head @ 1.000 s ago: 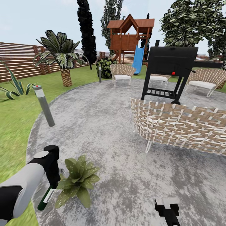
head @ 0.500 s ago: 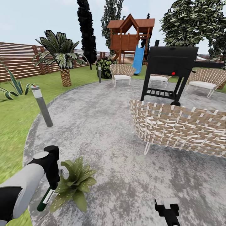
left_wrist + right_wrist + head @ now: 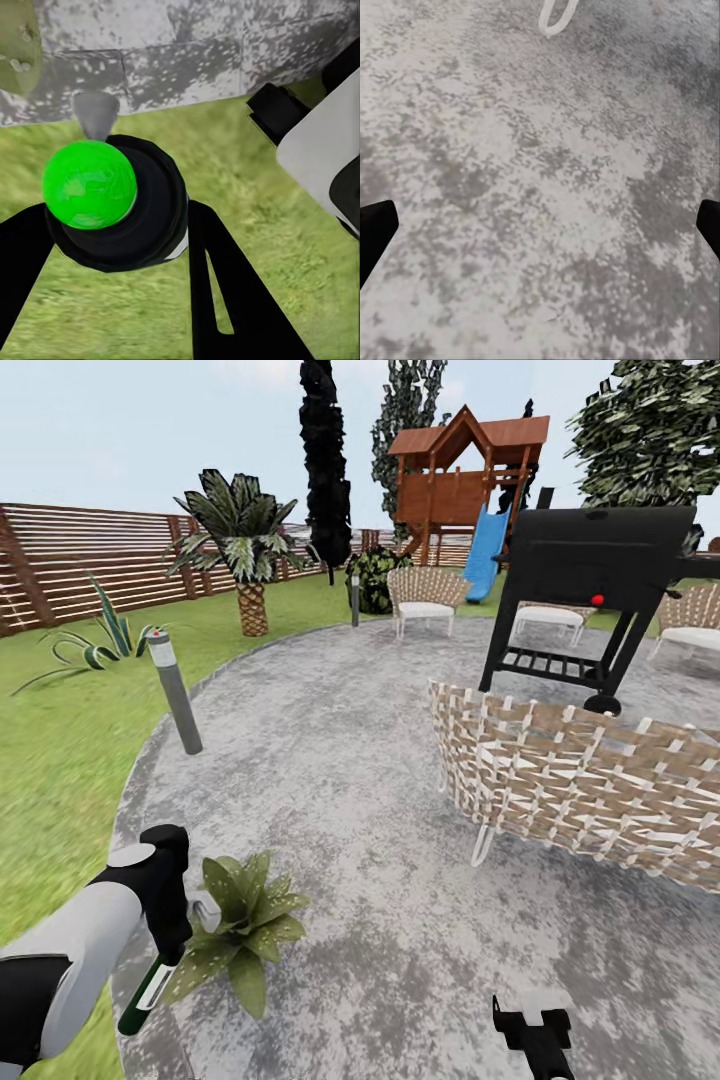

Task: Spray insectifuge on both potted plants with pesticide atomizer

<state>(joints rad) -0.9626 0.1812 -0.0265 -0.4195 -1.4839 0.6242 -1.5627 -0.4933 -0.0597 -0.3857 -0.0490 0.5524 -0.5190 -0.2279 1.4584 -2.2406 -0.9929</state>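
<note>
the left gripper (image 3: 112,247) is closed round the pesticide atomizer (image 3: 112,202), its two dark fingers (image 3: 225,292) pressed to either side of the black body with no gap showing. in the left wrist view we look down the bottle's length onto a bright green round end and a pale grey cone beside it, probably the nozzle, though that is hard to confirm from this angle. in the head view the atomizer (image 3: 145,995) hangs below the left gripper (image 3: 170,950), its long axis steeply tilted, dark green lower end down and away from the plant.

the relation that matters: one potted plant (image 3: 235,935) sits on the gravel patio (image 3: 400,920) just beside that gripper, toward the robot's right and slightly ahead, its nearest leaves almost touching the wrist. the left arm is plainly the nearer one and already has the tool.

the right gripper (image 3: 535,1030) is low over bare gravel, well apart from the plant; its finger tips (image 3: 375,232) stand wide and hold nothing.

the spray head shows just right of the left gripper in the head view, facing right toward the plant.
</note>
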